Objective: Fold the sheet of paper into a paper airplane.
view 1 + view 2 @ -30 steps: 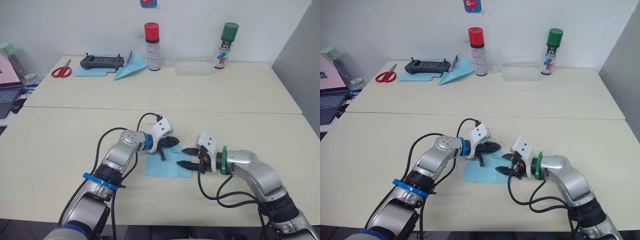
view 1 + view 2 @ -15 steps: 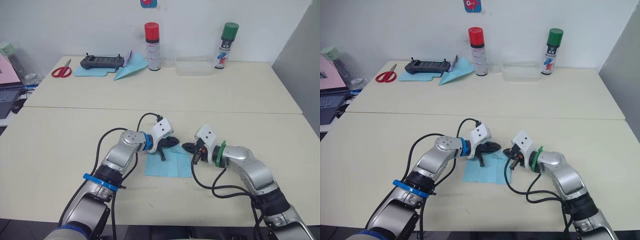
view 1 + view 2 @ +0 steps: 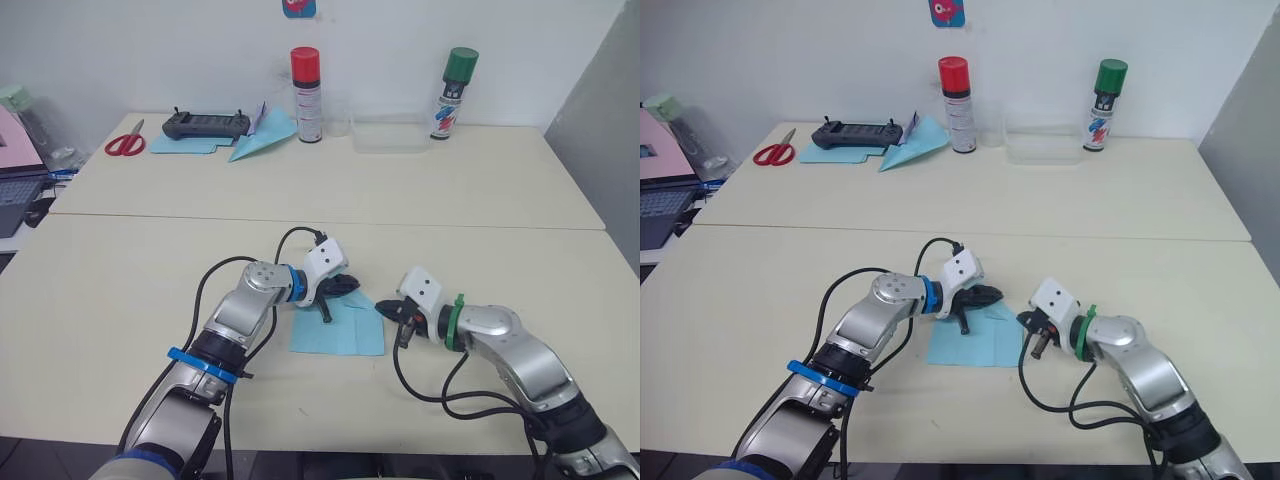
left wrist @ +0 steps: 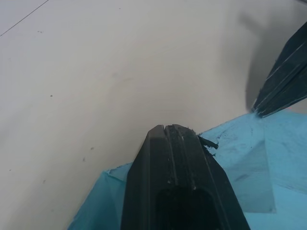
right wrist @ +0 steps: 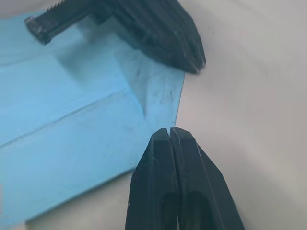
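Near the surface's front edge lay the paper, flat and creased. Left claw pinched shut, pressed on its far edge. Right claw likewise closed, empty, tips just beside its right edge.

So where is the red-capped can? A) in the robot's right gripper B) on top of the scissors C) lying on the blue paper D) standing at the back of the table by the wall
D: the red-capped can stands upright at the far edge of the table, near the wall, well away from both grippers.
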